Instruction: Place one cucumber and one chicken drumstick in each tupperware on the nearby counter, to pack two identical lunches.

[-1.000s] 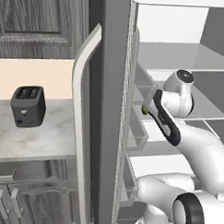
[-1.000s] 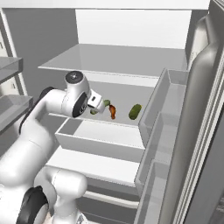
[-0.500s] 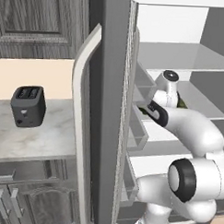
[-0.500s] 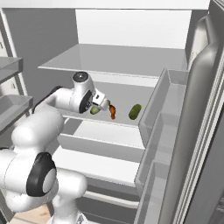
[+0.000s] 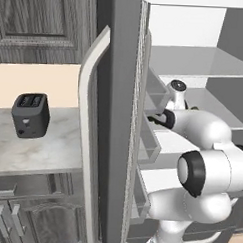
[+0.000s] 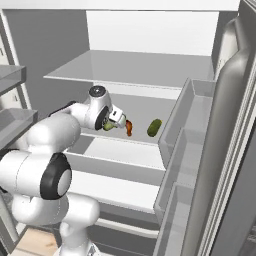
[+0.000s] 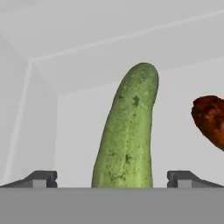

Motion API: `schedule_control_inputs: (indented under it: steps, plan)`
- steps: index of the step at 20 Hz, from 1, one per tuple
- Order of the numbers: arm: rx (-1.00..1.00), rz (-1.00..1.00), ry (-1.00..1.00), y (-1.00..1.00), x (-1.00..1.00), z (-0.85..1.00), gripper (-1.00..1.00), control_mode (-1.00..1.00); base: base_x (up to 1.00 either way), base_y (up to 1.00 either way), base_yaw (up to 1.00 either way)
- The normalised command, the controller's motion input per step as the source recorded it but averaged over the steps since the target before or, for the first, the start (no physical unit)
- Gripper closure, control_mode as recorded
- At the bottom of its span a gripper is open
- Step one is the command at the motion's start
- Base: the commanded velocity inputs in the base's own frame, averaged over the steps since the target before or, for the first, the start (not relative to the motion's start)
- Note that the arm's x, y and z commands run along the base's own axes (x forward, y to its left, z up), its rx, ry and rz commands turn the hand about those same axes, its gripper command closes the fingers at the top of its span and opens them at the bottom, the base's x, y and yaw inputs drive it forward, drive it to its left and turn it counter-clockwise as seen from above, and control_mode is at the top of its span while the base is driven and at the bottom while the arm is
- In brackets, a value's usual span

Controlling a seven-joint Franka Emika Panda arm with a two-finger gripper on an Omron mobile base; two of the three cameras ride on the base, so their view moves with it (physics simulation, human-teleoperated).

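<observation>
Evenly and softly lit throughout, rendered, with no glare and no hard highlights. Brightest on the white back wall behind the fridge shelf [image 6: 130, 67]; dimmer, flat grey beneath that shelf. Only faint, diffuse shading under the cucumber [image 7: 127, 131] (crisp enough to show its speckled skin). Slightly soft and low in detail in both base views; no visible edge distortion.

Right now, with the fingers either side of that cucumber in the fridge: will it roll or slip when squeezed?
The cucumber is round and tapered, so it probably rolls if nudged off-centre. Its skin looks smooth and may slip. It looks stiff, unlikely to bend. The fingers straddle it, apparently not yet touching.
</observation>
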Motion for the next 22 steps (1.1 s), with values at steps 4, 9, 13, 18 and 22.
schedule_control_inputs:
  steps: [4,9,13,18,22]
  plan:
    - [0.0,0.0,0.06,0.0,0.19,-0.38,-1.0,-1.0,0.0,0.0,0.0]
    - [-0.02,0.0,0.01,0.0,0.21,-0.3,1.0,-1.0,0.0,0.0,0.0]
    - [0.0,0.0,0.0,0.0,0.0,-0.02,1.0,-1.0,0.0,0.0,0.0]
    - [0.0,-0.04,0.0,-0.01,-0.28,0.17,1.0,-1.0,0.0,0.0,0.0]
    - [0.0,-0.22,0.0,-0.13,-1.0,0.49,1.0,-1.0,0.0,0.0,0.0]
